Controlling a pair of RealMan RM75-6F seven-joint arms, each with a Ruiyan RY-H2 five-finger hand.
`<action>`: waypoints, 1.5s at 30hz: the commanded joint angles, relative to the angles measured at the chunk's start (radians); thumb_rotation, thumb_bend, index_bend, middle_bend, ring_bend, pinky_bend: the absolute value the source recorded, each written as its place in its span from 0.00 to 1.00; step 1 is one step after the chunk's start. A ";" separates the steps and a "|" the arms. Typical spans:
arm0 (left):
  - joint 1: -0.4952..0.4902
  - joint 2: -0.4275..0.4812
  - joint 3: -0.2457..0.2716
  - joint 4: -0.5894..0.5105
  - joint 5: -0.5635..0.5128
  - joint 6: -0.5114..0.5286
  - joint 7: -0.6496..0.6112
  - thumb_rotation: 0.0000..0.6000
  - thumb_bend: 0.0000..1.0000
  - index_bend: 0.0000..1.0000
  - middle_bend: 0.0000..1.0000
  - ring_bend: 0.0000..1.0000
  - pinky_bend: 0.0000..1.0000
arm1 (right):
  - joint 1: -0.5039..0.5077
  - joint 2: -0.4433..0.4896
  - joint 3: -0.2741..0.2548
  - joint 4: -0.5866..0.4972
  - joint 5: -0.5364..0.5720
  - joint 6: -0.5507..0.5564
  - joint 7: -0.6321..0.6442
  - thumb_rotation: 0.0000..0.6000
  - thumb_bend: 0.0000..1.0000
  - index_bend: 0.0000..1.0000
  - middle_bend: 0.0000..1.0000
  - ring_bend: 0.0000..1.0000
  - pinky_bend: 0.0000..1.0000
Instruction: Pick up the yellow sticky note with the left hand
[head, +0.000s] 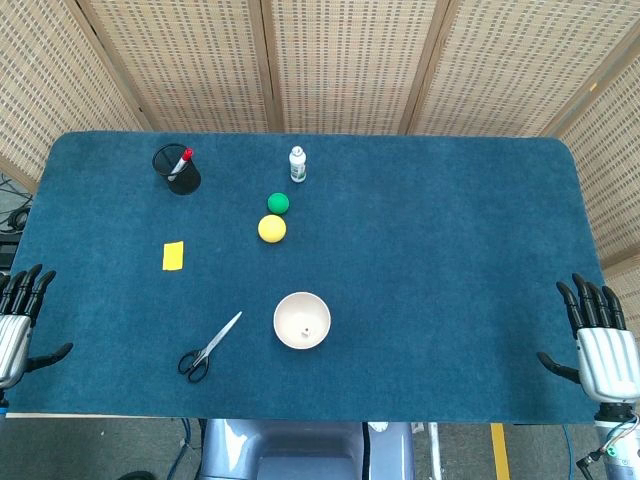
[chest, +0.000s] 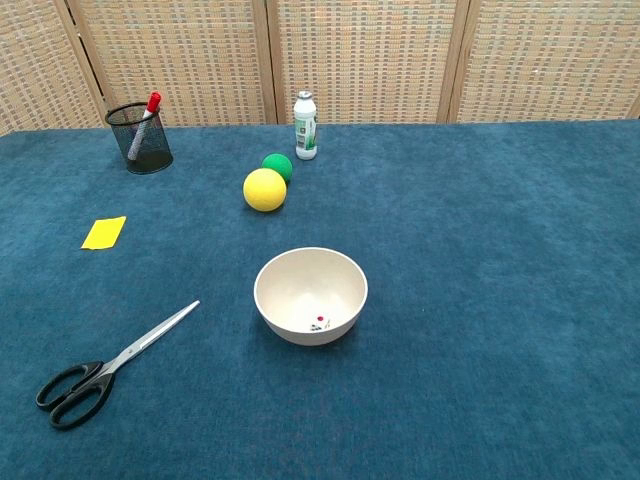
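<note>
Woven screens close off the far side, and in front of them a blue felt bench (head: 450, 260) carries everything you need. Your left hand (head: 18, 318) waits at the near left edge, empty, fingers spread and pointing away from you, so by my reading you are at the very start: the reach has not begun. The yellow sticky note (head: 174, 255) lies flat on the felt, further out and to the right of that hand, well apart from it and with nothing touching it. The next move, I would judge, calls for carrying the hand out and rightward over the note, then lowering the fingertips to catch an edge, since a flat paper gives little to pinch. Your right hand (head: 600, 348) sits at the near right edge, likewise empty with fingers apart; it shows only in the head view. Counting outward: one sticky note, one pair of scissors (head: 208, 349) nearer than it, one white bowl (head: 302, 320), one yellow ball (head: 272, 229), one green ball (head: 278, 203), one small white bottle (head: 297, 165), and one black mesh cup (head: 178, 171) holding one red-capped pen (head: 181, 161).
</note>
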 joint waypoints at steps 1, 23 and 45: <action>0.001 0.000 0.001 0.001 0.001 0.000 -0.001 1.00 0.00 0.00 0.00 0.00 0.00 | -0.001 0.001 0.000 -0.001 -0.001 0.002 0.001 1.00 0.00 0.00 0.00 0.00 0.00; -0.302 -0.159 -0.127 0.270 -0.123 -0.403 -0.102 1.00 0.09 0.14 0.00 0.00 0.00 | 0.018 -0.009 -0.009 0.009 0.007 -0.050 0.007 1.00 0.00 0.00 0.00 0.00 0.00; -0.495 -0.497 -0.168 0.720 -0.252 -0.593 -0.123 1.00 0.11 0.27 0.00 0.00 0.00 | 0.032 -0.001 -0.010 0.027 0.019 -0.085 0.067 1.00 0.00 0.00 0.00 0.00 0.00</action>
